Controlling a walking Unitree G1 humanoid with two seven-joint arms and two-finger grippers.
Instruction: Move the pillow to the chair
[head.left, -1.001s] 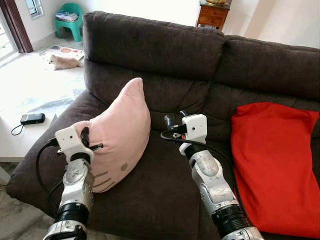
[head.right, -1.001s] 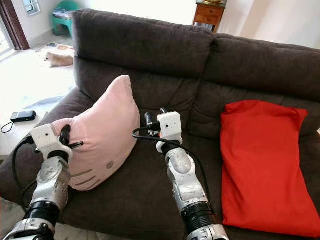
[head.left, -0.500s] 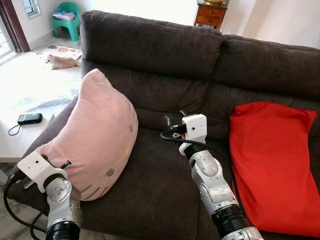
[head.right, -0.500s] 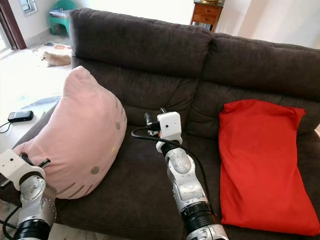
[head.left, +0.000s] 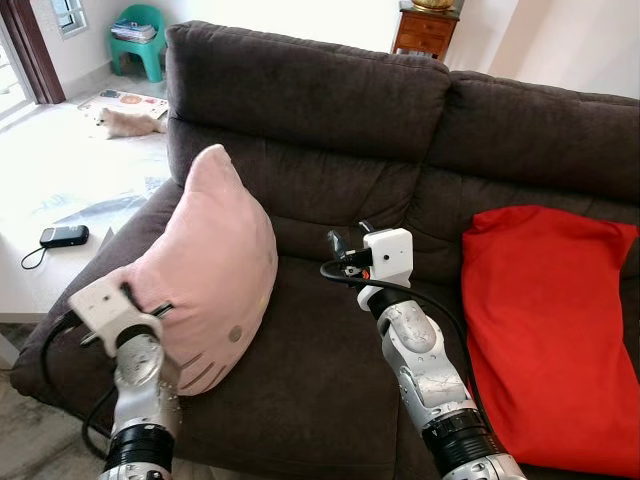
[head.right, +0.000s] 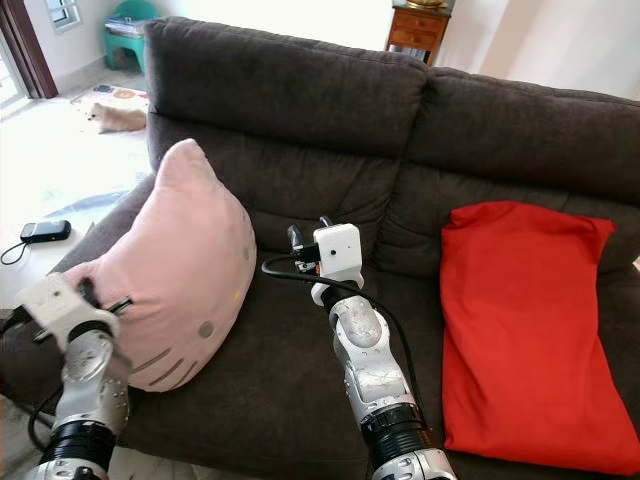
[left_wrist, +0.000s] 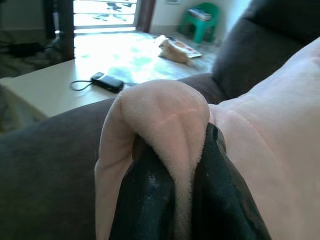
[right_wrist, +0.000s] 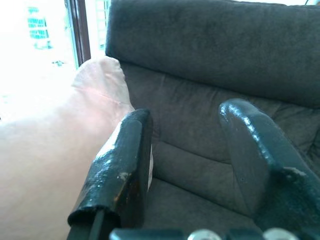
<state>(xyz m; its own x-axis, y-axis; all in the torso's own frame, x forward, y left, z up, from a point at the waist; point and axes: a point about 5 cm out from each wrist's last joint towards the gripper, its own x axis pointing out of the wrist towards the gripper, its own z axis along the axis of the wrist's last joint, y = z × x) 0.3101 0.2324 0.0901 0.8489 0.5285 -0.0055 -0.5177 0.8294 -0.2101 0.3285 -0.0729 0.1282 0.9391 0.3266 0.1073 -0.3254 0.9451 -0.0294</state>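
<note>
A pink plush pillow (head.left: 210, 270) with a cartoon cat face stands tilted on the left seat of the dark brown sofa (head.left: 300, 100). My left gripper (left_wrist: 175, 165) is shut on the pillow's lower left corner (left_wrist: 165, 115), pinching the fabric between both black fingers (left_wrist: 145, 200). The left arm (head.left: 135, 370) rises from the sofa's front edge. My right gripper (right_wrist: 185, 150) is open over the middle seat, just right of the pillow, with nothing between its fingers (right_wrist: 120, 160). The right wrist camera box (head.left: 388, 255) is held above the seat.
A red cushion (head.left: 545, 320) lies on the sofa's right seat. Beside the left armrest is a white table (head.left: 40, 270) with a phone (head.left: 62, 236) on it. Farther back stand a green chair (head.left: 140, 30) and a wooden cabinet (head.left: 425, 30); an animal (head.left: 125, 120) lies on the floor.
The pillow has swung about in my left gripper: first leaning right, then lifted left, now tilted upright. The left arm moved with it. The right arm has stayed still.
</note>
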